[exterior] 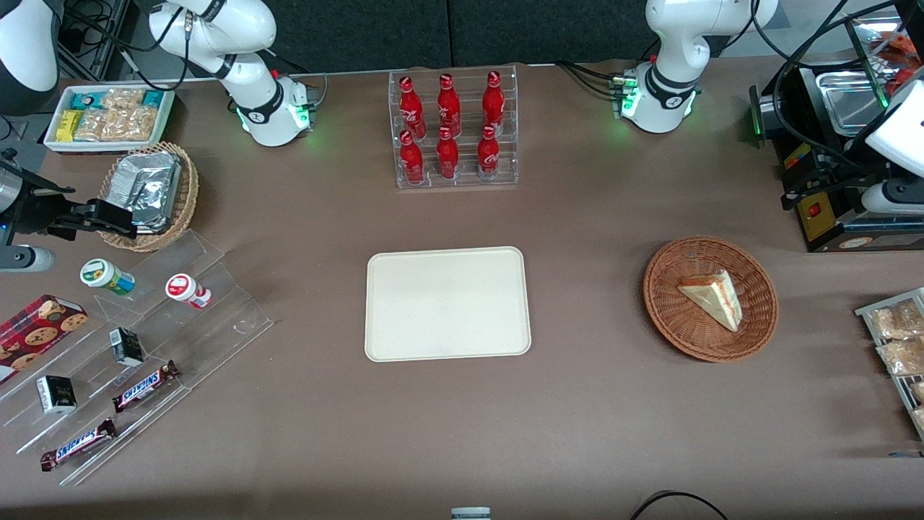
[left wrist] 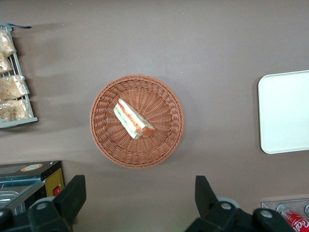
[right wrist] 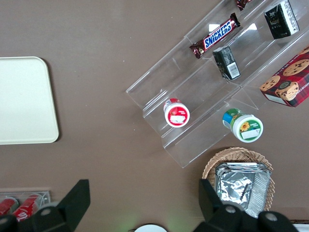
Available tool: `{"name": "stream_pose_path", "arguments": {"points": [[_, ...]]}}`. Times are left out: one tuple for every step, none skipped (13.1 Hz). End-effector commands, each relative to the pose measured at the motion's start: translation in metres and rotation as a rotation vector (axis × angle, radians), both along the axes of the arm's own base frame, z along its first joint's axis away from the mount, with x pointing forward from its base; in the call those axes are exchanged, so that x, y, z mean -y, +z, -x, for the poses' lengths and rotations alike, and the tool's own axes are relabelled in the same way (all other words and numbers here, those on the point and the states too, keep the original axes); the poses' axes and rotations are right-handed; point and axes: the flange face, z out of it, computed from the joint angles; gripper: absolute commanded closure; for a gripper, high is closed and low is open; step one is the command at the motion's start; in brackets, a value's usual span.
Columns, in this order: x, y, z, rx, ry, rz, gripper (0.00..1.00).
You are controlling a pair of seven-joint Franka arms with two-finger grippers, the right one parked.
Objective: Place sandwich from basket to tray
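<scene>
still at the approach step: end effector point(left wrist: 137, 200) spread wide and holding nothing, high above the tabletop point(exterior: 592, 404) just beside the basket point(left wrist: 104, 140), sandwich point(left wrist: 133, 119) lying inside on the weave, tray point(exterior: 447, 303) bare and well apart with open brown surface between, so next a descent over the wedge clear of the wicker rim.

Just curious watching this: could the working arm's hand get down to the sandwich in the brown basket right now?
Probably yes. The hand is open, high above the table near the basket, and the sandwich lies uncovered with nothing over it.
</scene>
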Motion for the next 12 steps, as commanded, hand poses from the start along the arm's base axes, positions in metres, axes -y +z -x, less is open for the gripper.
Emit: {"name": "stream_pose_path", "arguments": {"points": [[0.001,-0.002,0.003,-0.014,-0.014,-0.016,0.00],[0.001,-0.001,0.002,-0.011,-0.009,-0.014,0.00],[0.001,-0.002,0.002,-0.014,-0.007,-0.014,0.00],[-0.001,-0.007,0.000,-0.025,-0.002,-0.013,0.00],[-0.002,-0.020,-0.007,-0.051,0.006,-0.011,0.00],[-0.003,-0.034,-0.013,-0.080,0.023,-0.014,0.00],[-0.006,-0.053,-0.022,-0.114,0.072,-0.014,0.00],[-0.006,-0.072,-0.028,-0.162,0.130,-0.018,0.00],[-0.008,-0.100,-0.033,-0.244,0.183,-0.044,0.00],[-0.007,-0.125,-0.039,-0.304,0.231,-0.050,0.00],[-0.008,-0.152,-0.053,-0.314,0.290,-0.058,0.00],[-0.016,-0.170,-0.062,-0.288,0.397,-0.067,0.00]]}}
